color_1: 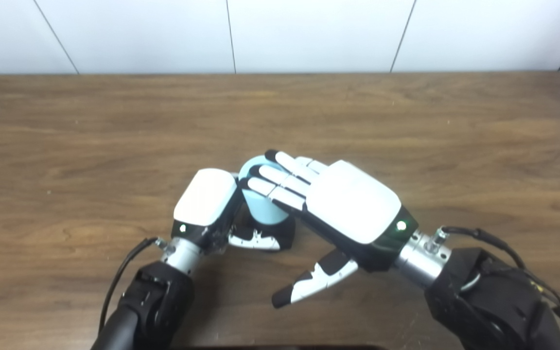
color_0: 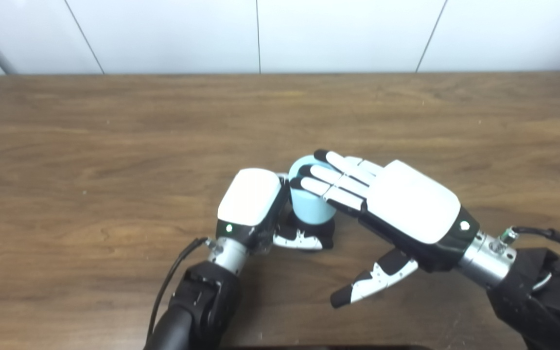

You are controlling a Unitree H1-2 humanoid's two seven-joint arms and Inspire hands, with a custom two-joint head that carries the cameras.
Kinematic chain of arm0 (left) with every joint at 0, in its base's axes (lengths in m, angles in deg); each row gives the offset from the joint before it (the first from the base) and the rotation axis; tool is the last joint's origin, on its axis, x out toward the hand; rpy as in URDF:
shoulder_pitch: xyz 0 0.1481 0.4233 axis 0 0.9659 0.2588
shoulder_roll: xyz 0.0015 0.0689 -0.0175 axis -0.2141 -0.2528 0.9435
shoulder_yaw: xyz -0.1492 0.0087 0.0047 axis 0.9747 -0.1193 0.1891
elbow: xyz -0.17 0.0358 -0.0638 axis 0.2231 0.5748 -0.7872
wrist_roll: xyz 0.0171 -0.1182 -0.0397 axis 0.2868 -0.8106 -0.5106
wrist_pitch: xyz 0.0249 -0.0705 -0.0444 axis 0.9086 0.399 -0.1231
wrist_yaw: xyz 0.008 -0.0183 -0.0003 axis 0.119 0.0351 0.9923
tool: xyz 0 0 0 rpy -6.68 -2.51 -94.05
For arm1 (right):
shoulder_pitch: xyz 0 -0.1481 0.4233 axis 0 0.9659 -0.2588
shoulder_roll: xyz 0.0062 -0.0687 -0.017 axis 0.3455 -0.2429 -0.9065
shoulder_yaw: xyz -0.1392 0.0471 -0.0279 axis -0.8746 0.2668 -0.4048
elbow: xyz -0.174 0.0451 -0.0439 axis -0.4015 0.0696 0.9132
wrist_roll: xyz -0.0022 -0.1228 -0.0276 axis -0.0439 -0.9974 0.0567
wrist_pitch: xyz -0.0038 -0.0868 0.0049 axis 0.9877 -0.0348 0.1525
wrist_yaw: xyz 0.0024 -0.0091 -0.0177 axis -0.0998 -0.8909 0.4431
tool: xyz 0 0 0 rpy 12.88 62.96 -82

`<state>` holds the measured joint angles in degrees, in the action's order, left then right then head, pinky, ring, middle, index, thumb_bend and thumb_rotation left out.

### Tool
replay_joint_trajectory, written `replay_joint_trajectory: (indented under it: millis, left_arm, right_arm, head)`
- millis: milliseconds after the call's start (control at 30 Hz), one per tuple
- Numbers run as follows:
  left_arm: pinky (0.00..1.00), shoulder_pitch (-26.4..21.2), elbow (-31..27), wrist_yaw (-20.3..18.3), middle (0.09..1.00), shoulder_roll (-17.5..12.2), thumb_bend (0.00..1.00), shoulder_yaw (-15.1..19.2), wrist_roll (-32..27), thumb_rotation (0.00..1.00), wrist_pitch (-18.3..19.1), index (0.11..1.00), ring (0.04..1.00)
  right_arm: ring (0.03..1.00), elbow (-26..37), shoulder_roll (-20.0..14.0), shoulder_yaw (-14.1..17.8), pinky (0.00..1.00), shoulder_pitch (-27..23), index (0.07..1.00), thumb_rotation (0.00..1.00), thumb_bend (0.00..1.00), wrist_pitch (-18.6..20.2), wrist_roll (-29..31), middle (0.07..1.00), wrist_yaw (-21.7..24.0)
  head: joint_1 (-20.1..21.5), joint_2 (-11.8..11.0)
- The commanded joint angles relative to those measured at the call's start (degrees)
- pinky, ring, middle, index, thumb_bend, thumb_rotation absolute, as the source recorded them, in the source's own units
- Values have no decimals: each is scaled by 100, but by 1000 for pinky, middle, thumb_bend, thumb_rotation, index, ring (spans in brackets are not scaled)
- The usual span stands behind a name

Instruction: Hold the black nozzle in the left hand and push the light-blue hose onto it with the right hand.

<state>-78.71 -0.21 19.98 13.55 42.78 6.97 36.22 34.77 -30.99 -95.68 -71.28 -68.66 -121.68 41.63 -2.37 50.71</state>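
Hose upright, gripped by left hand; right hand open, fingers flat atop; table.

table: brown wood grain, smooth, low sheen | hose: light-blue, smooth, matt plastic look | left hand: glossy white shell, black plastic | right hand: same glossy white shell; bare metal wrist | far wall: smooth white panels

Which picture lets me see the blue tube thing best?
The left eye view: more of the light-blue cylindrical hose shows between the left hand and the right hand's flat fingers. In the right eye view the same hose shows less, tucked closer behind them.
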Motion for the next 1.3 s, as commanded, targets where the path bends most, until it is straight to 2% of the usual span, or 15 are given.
replay_joint_trajectory:
  millis: [0,200,367,533,767,933,1033,1133,1267]
  left_arm:
    - [434,39,1,-46,460,-49,524,30,84,0,49,498,497]
    - [422,29,20,-40,447,-53,524,41,71,0,23,499,490]
    - [436,21,15,-49,481,-61,523,59,41,0,16,489,505]
    - [441,12,23,-124,515,-57,520,41,113,0,55,478,515]
    - [439,-13,113,-52,499,-82,523,16,100,0,-1,482,496]
    - [436,-36,172,-28,480,-56,524,-5,72,0,5,488,500]
    - [437,-33,192,-5,464,-38,524,-12,57,0,7,491,495]
    - [439,-29,209,-15,460,-22,524,-14,57,0,23,493,497]
    - [441,-37,241,-32,481,-1,524,-29,90,0,48,488,509]
  right_arm:
    - [952,-402,-347,-195,893,494,902,849,705,44,-36,944,687]
    - [966,-475,-381,-160,909,629,918,845,696,9,-49,957,485]
    - [978,-503,-414,-149,934,659,932,829,695,-40,-42,976,387]
    - [974,-239,-282,-94,891,355,935,844,699,206,166,982,429]
    - [982,467,65,311,911,-721,937,896,684,716,687,994,539]
    - [978,514,248,720,915,-1501,957,931,656,852,1163,986,850]
    - [970,514,398,941,917,-1736,950,976,676,852,1331,980,861]
    - [946,514,518,1124,880,-1942,931,986,671,845,1529,963,845]
    - [966,514,582,1310,903,-2130,936,985,657,886,1660,974,912]
  head:
    - [-5,17]
    - [7,9]
    - [27,4]
    - [25,-23]
    - [56,-43]
    - [49,-74]
    - [49,-76]
    - [61,-81]
    - [61,-94]
